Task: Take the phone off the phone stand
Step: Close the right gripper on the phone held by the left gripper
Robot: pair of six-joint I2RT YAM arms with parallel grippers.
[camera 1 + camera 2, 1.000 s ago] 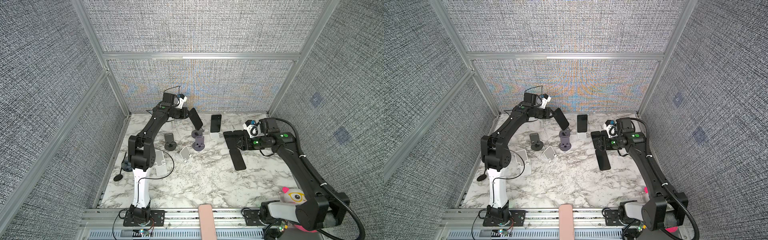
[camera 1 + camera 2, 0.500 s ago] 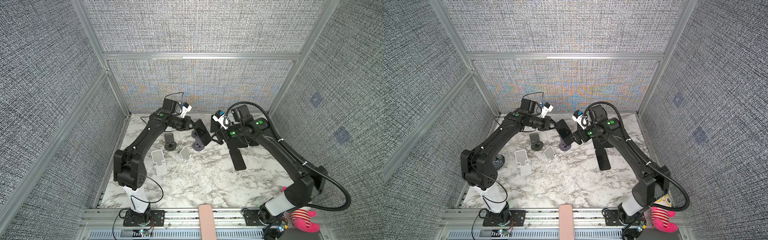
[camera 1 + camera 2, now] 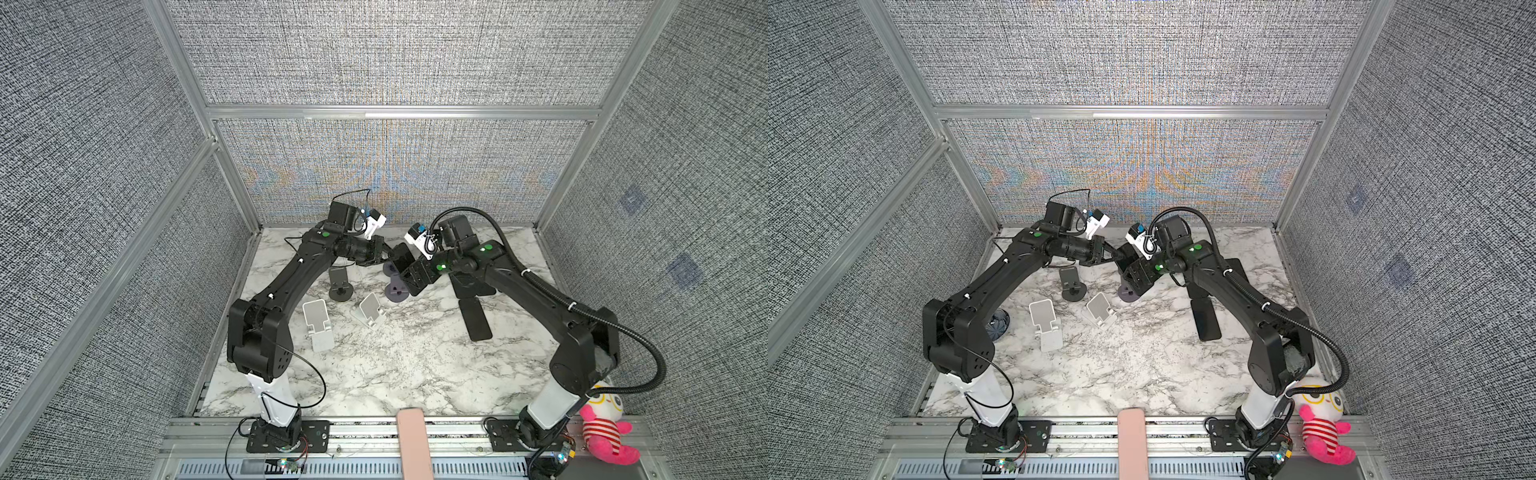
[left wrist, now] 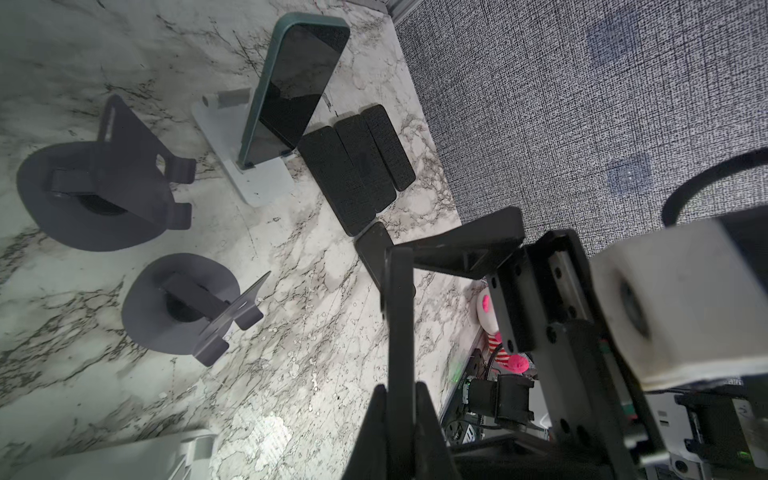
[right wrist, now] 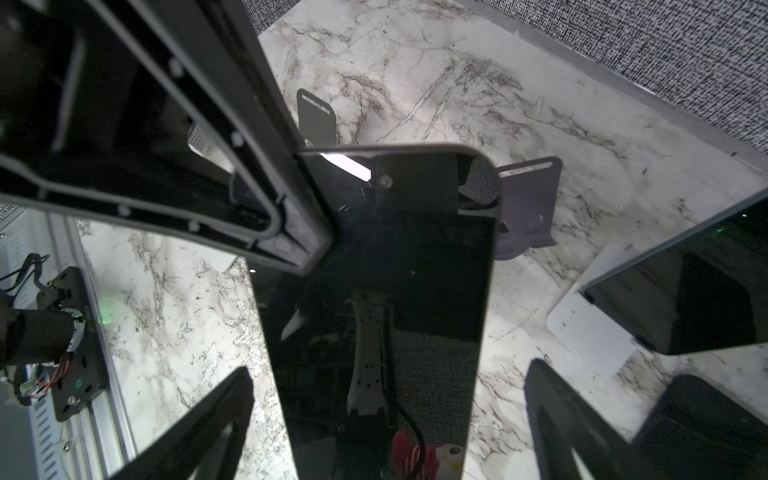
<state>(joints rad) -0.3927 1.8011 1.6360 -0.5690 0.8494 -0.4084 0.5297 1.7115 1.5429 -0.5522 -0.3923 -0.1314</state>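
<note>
Step, by my reading: handover in mid-air. The phone is already off its stand and passing from left arm to right.

Left gripper (image 4: 400,390): jaws narrow, pinched on the phone (image 5: 395,249) at one upper corner. Seen edge-on from the left wrist, the phone is a thin dark blade running away from the fingertips.

Right gripper (image 5: 390,386): jaws wide, straddling the phone's lower part. There is a gap on each side and no contact that I can see. It holds nothing.

In both top views the two grippers meet nose to nose, left (image 3: 384,251) and right (image 3: 409,274), with the phone (image 3: 402,257) between them, above the table (image 3: 399,365).

Next move, judged: the right jaws close squarely on the phone's long edges, and only then does the left let go. Releasing early would drop it.

Below the grippers is an empty dark stand (image 3: 397,291). Past the right gripper's outer finger, a second phone (image 4: 291,83) leans in a white stand (image 4: 257,183), so more may be left to do. Beyond that, dark slabs (image 4: 357,166) lie flat.
</note>
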